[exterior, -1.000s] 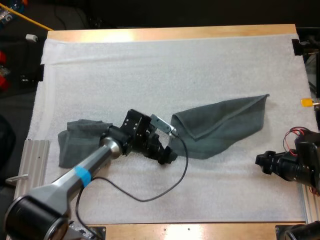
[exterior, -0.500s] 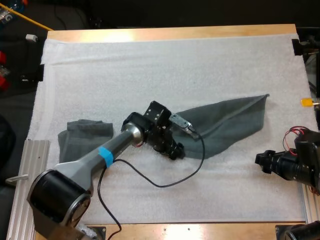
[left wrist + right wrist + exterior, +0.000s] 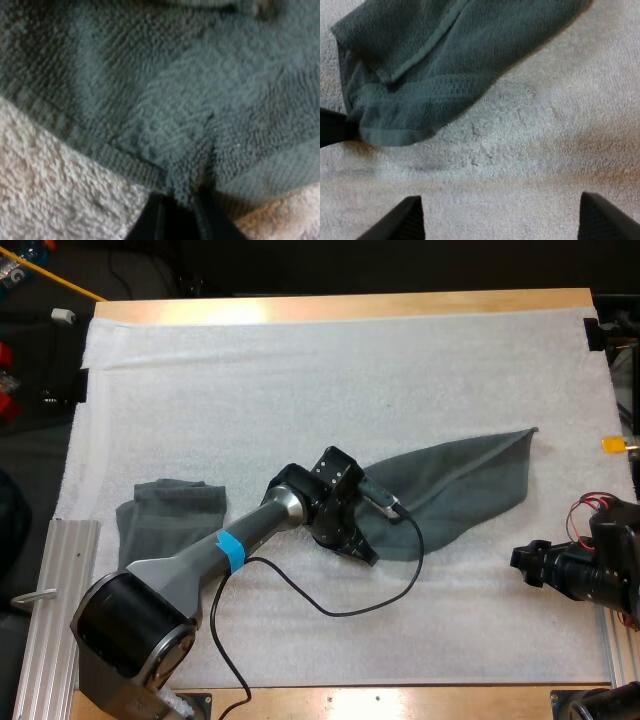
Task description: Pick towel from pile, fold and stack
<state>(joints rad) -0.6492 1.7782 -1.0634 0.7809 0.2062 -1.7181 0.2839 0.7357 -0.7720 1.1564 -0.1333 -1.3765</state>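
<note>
A dark grey-green towel [image 3: 460, 485] lies stretched out on the white mat, right of centre, tapering toward its far-right end. My left gripper [image 3: 362, 552] sits at the near-left end. In the left wrist view its fingers [image 3: 156, 220] pinch the towel's hemmed edge [image 3: 165, 100] between them. My right gripper [image 3: 520, 565] hovers well above the mat's right side, pointing at the towel from a short way off. Its fingers [image 3: 395, 220] stand wide apart over bare mat, with the towel [image 3: 435, 65] ahead and the left gripper's dark tip [image 3: 335, 127] at the towel's end.
A second grey-green towel [image 3: 170, 520] lies folded flat at the mat's left side, next to a metal rail [image 3: 60, 570]. The left arm's cable loops over the mat [image 3: 330, 380] in front of the towel.
My left arm has come down at the stretched towel's near-left end, and its fingers have shut on that edge. The right arm has stayed still.
</note>
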